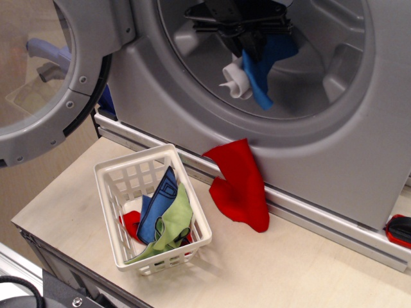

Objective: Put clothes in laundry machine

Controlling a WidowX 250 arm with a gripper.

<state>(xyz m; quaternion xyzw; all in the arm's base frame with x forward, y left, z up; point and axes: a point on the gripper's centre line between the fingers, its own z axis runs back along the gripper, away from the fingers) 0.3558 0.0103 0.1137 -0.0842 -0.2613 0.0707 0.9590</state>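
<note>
My black gripper (252, 40) is inside the drum mouth of the silver-grey laundry machine (192, 109), shut on a bright blue cloth (264, 70) and a white-grey cloth (236, 80) that hang below it. A red cloth (241, 186) drapes over the washer's base rail down onto the table. In the white lattice basket (115, 173) lie a navy cloth (157, 205), a light green cloth (173, 221) and a bit of red cloth (130, 221).
The washer's round door (48, 77) stands open at the left. A red and black object (399, 230) lies at the right edge on the washer's base rail. The pale wooden table (289, 269) ends at a front-left edge.
</note>
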